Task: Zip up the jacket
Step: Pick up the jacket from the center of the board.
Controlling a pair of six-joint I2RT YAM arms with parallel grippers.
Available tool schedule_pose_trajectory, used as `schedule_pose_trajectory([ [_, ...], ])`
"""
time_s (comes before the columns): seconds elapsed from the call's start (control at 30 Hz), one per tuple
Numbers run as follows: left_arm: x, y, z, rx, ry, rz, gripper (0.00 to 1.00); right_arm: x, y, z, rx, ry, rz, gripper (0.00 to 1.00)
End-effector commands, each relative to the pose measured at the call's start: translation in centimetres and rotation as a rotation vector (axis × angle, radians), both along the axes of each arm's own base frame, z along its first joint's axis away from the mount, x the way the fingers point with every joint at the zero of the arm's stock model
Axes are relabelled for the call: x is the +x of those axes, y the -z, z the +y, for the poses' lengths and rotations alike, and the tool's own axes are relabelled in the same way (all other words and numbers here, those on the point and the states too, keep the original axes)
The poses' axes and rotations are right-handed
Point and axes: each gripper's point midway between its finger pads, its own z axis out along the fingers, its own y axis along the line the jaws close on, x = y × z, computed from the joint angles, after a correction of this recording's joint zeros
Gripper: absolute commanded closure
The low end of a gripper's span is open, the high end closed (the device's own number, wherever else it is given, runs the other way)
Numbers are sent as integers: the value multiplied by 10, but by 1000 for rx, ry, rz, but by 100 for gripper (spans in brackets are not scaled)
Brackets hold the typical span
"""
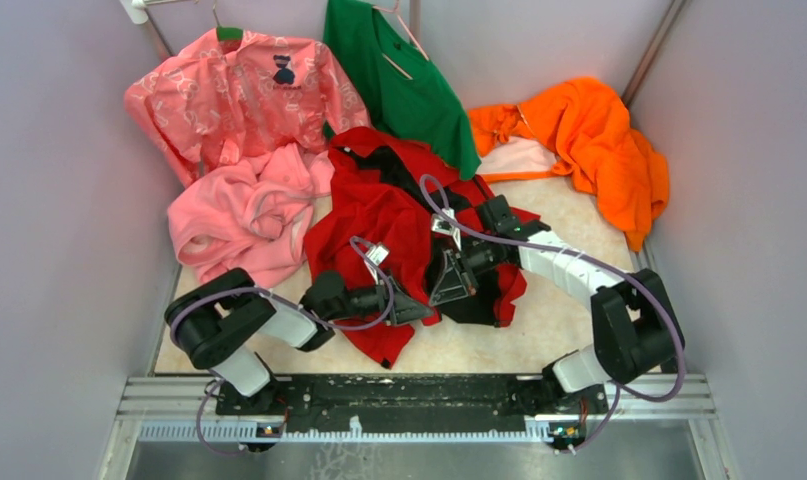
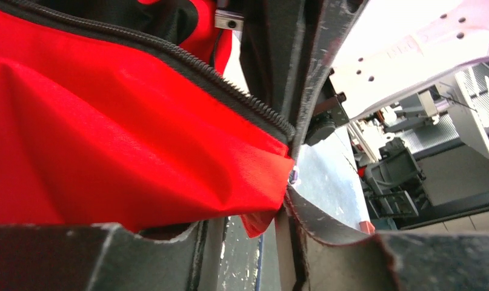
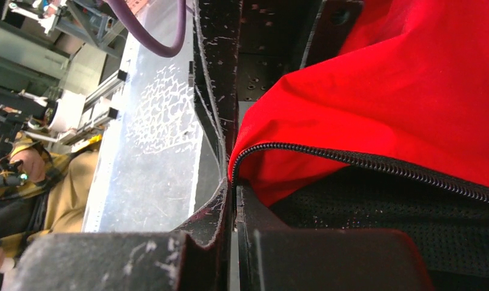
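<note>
The red jacket (image 1: 379, 215) lies crumpled at the middle of the table, open, with its dark lining showing. My left gripper (image 1: 411, 308) is at its lower hem and my right gripper (image 1: 455, 283) is just to the right of it on the other front edge. In the left wrist view my gripper (image 2: 257, 203) is partly open around red cloth at the end of the dark zipper teeth (image 2: 187, 60). In the right wrist view my gripper (image 3: 232, 173) is pinched on the end of the other zipper row (image 3: 381, 167), above the black mesh lining (image 3: 381, 224).
A plain pink fleece garment (image 1: 244, 215) lies left of the jacket. A pink patterned shirt (image 1: 239, 95) and a green shirt (image 1: 404, 85) hang at the back. An orange garment (image 1: 589, 135) lies back right. Grey walls close both sides.
</note>
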Motion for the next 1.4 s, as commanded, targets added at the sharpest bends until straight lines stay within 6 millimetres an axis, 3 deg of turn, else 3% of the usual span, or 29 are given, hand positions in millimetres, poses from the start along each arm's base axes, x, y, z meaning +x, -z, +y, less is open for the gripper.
schedule_pose_trajectory([
  [0.0, 9, -10, 1, -9, -1, -61, 53, 1, -20, -6, 43, 5, -80, 100],
  [0.27, 8, -12, -11, -13, 117, -84, 43, 6, -16, -11, -22, 1, -157, 100],
  [0.5, 11, -6, -15, -7, 123, -73, 44, 23, -9, -16, -115, 65, -247, 100],
  [0.63, 11, -7, -20, -23, 144, -65, 59, 32, -6, -18, -154, 92, -274, 100],
  [0.97, 12, 1, -22, 4, 156, -36, 75, 44, -11, -18, -180, 136, -344, 100],
  [1.1, 9, 0, -22, 2, 176, -38, 100, 45, -13, -15, -179, 139, -348, 100],
  [1.2, 7, -1, -20, -3, 171, -42, 100, 43, -15, -14, -160, 137, -326, 100],
  [1.37, 8, -11, -12, -26, 124, -88, 100, 33, -26, -17, -57, 120, -230, 83],
])
